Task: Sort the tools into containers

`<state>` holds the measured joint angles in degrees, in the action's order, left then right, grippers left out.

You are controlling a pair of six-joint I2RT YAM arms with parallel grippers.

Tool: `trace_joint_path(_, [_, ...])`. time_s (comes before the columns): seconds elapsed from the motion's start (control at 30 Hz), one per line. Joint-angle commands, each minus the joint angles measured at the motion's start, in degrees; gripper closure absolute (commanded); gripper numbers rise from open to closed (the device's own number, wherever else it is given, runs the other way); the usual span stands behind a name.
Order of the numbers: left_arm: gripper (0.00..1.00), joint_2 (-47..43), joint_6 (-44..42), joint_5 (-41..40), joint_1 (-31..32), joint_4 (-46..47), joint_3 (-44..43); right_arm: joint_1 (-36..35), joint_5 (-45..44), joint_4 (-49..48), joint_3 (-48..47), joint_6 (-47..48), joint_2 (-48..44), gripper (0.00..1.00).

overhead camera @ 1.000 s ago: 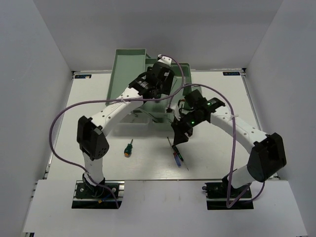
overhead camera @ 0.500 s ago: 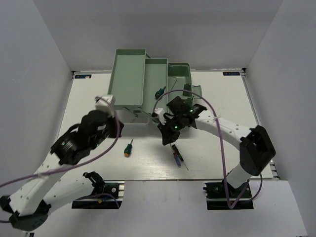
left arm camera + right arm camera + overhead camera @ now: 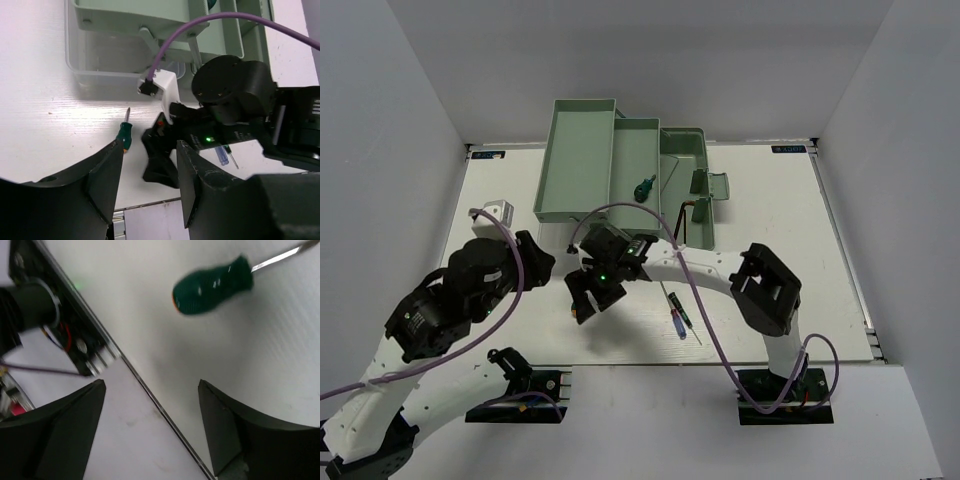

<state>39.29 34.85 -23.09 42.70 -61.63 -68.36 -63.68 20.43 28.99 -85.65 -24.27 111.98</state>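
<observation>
The sage-green cantilever toolbox (image 3: 552, 160) stands open at the back. A green-handled screwdriver (image 3: 642, 186) lies in its middle tray, and a dark hex key (image 3: 686, 212) lies in the right compartment. A second green-handled screwdriver (image 3: 124, 136) (image 3: 212, 285) lies on the table. My right gripper (image 3: 582, 300) (image 3: 150, 415) hangs open over it, touching nothing. A blue-handled precision screwdriver (image 3: 678, 322) and a thin dark one (image 3: 672, 298) lie to its right. My left gripper (image 3: 542, 268) (image 3: 147, 200) is open and empty, raised left of the right gripper.
A clear plastic bin stands in front of the trays. The table's front edge (image 3: 165, 415) and the arm bases are close below the right gripper. Purple cables loop over both arms.
My left arm has pulled back from the toolbox to the near left. My right gripper has moved left from the precision screwdrivers to above the green-handled screwdriver.
</observation>
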Motion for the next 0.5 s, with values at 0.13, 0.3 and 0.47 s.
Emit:
trace_joint_path(0.13, [0.43,-1.9,-1.6,-2.2,-0.2,-3.2,-3.9,-2.8,-12.8,-5.7,-6.5,-15.4,4.9,0.15])
trace_joint_path(0.3, [0.43,-3.1,-1.1,-1.6,-0.2,-4.6,-3.9,-4.9,-18.6,-7.3,-9.3,-15.3,10.2,0.15])
trace_joint_path(0.47, [0.43,-4.2,-0.6,-1.6,-0.2,-6.3,-3.9,-5.9,-29.6,-6.7,-13.2,-13.3,13.3,0.17])
